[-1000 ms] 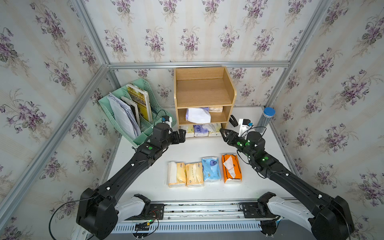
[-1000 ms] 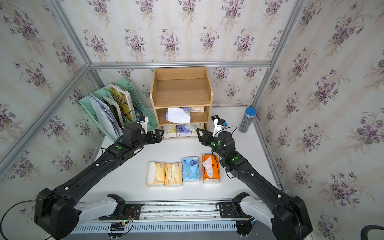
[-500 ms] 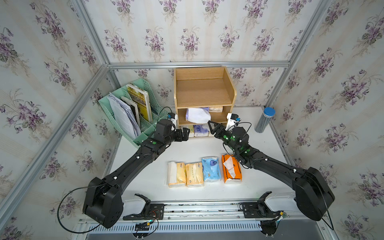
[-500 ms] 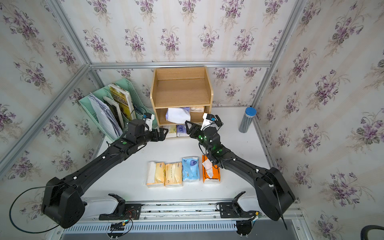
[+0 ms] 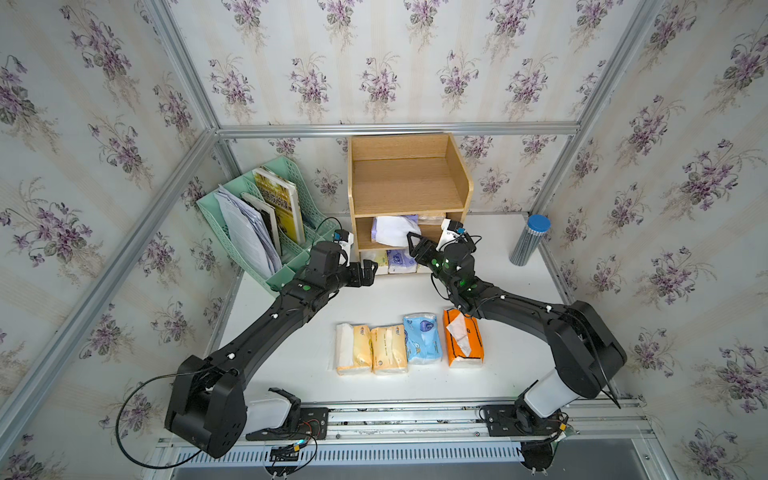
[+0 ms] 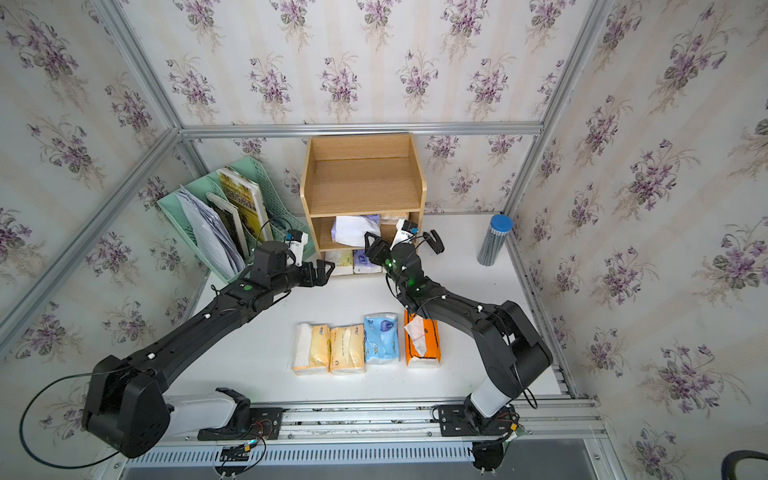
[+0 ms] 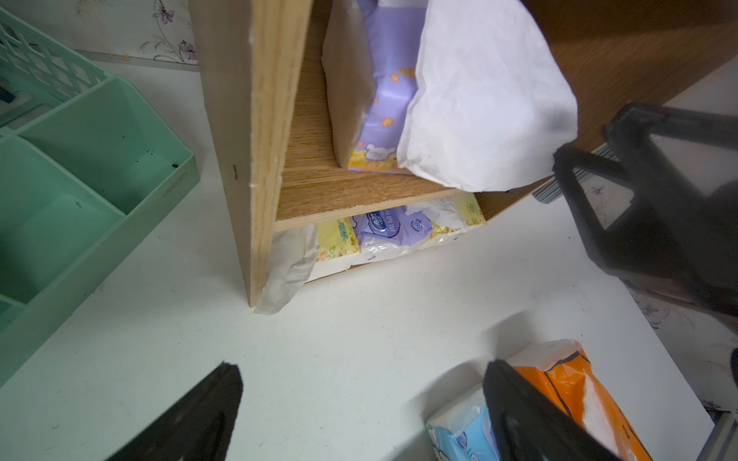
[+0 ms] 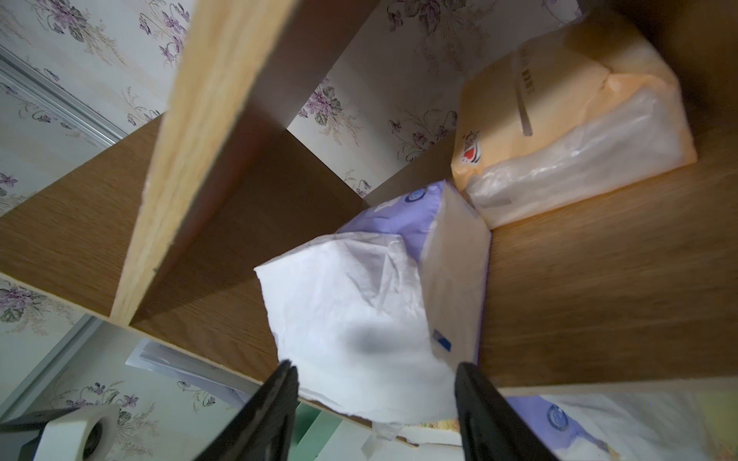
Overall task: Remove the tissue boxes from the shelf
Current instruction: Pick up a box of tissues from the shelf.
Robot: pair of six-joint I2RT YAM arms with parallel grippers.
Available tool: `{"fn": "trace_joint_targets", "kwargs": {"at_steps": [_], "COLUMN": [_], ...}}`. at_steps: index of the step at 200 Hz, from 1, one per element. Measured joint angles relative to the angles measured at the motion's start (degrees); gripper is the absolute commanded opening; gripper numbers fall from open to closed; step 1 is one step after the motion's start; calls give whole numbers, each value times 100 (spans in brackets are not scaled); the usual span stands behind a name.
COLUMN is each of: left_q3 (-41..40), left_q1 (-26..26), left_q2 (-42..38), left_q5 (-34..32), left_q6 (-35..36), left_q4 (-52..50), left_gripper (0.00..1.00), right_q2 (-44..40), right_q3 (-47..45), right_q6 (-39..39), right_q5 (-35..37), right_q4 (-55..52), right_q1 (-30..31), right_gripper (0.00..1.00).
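Shelf is stood at the far edge of the table, against the wall.

Middle tier: purple pack is laid at the left, with a white tissue hung from it over the front edge. Peach pack is seen farther in and to the right, just beside the purple one.

Bottom tier, as seen in the left wrist view: yellow pack, lower purple pack and end pack are set side by side. Clear plastic wrapping sticks out onto the table at the left corner.

Near half of table: four packs are lined up left to right, well apart from the shelf. These are pale pack, tan pack, blue pack and orange pack, the last with tissue showing.

Right claw: held at the front of the middle tier, jaws released and spread, one finger to each side of the hung tissue. Nothing is clamped. Whether the fingers brush the tissue cannot be told.

Left claw: held well above the table before the left end of the shelf, jaws fully released, nothing grasped.

Green rack is noted left of the shelf, and a blue-capped tube at far right.
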Motion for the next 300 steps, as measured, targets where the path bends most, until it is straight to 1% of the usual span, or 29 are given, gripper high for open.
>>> {"fn": "trace_joint_targets", "kwargs": {"at_steps": [42, 87, 116, 142, 166, 193, 208, 252, 272, 300], "left_q3": [-192, -356, -413, -435, -435, -365, -291, -140, -131, -149], "left_q1": [179, 332, 367, 387, 398, 402, 404, 409, 409, 409], "left_q2": [-243, -474, -586, -664, -669, -551, -463, -269, -208, -103], "left_q5": [48, 85, 103, 107, 105, 111, 127, 186, 238, 286], "left_q6": [37, 39, 37, 37, 37, 31, 20, 0, -4, -2], "left_q4": [-15, -48, -87, -118, -162, -186, -179, -164, -127, -55], "left_gripper": [99, 99, 99, 99, 99, 99, 99, 99, 99, 99], "right_q2": [369, 455, 365, -4, -426, -483, -380, 116, 372, 702], "right_q3": [260, 367, 334, 79, -199, -50, 61, 472, 632, 848], "right_q6": [-42, -107, -175, -319, -361, -365, -396, -466, -468, -444], "right_q5": [15, -59, -81, -87, 133, 195, 219, 192, 151, -120], "right_q4": [39, 39, 37, 79, 66, -46, -151, -365, -365, -343], "right_q1": [175, 511, 789, 955, 863, 527, 393, 260, 236, 297], "right_gripper": [60, 57, 56, 55, 53, 52, 52, 53, 45, 42]}}
